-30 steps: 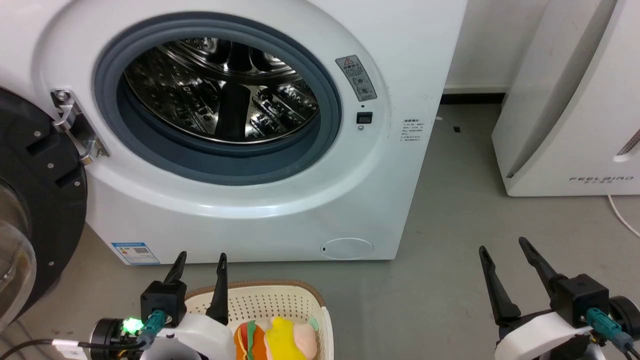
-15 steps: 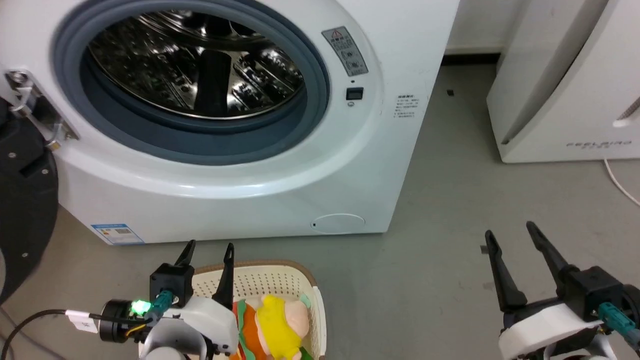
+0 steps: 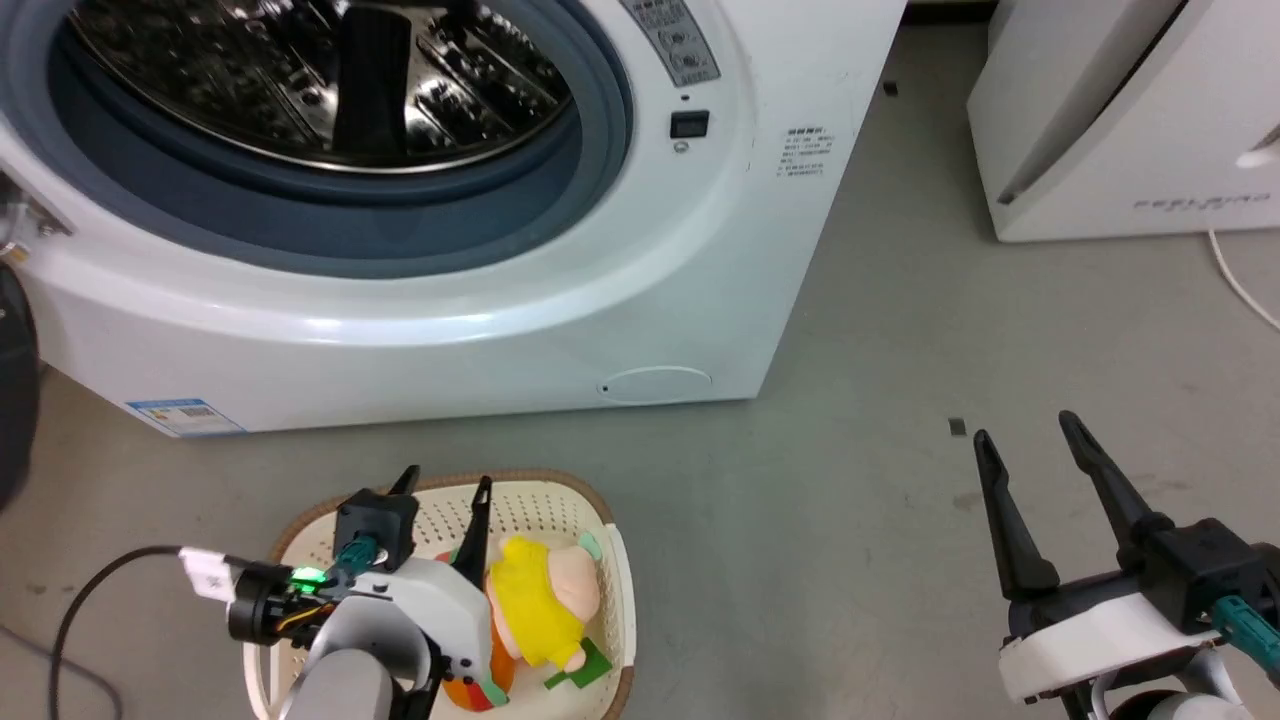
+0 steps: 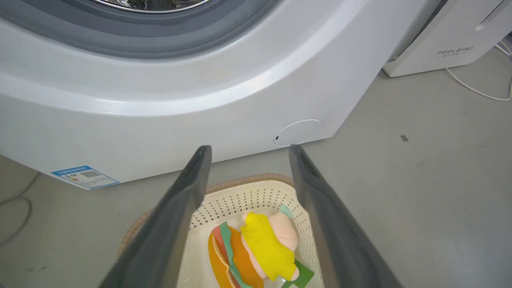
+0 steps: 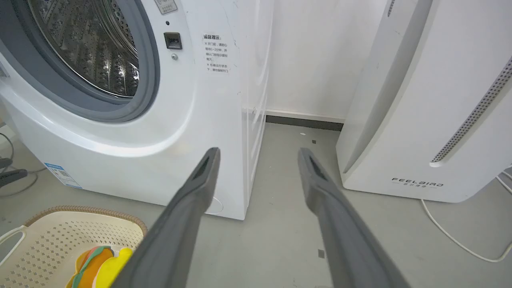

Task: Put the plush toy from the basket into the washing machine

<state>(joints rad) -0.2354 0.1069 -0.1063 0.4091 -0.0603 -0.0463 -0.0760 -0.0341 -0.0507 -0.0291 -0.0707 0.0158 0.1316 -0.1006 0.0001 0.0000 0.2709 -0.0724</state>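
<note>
- Hovering over the basket (image 3: 556, 492), the left gripper (image 3: 447, 478) has its two dark fingers spread apart, with nothing between them. From its wrist camera, the toy shows framed in the gap.
- The toy (image 3: 540, 600) lies on its side in the basket: peach head, yellow body, an orange part beneath and a green bit at the near end.
- The basket sits on the grey floor (image 3: 850, 500), just in front of the washer (image 3: 500, 330). The washer's round opening is uncovered, and the steel drum (image 3: 300, 90) shines inside.
- The right gripper (image 3: 1024, 428), well apart to the right, hangs above bare floor, fingers wide and empty.
- A white appliance (image 3: 1100, 150) stands beyond it, near the washer.
</note>
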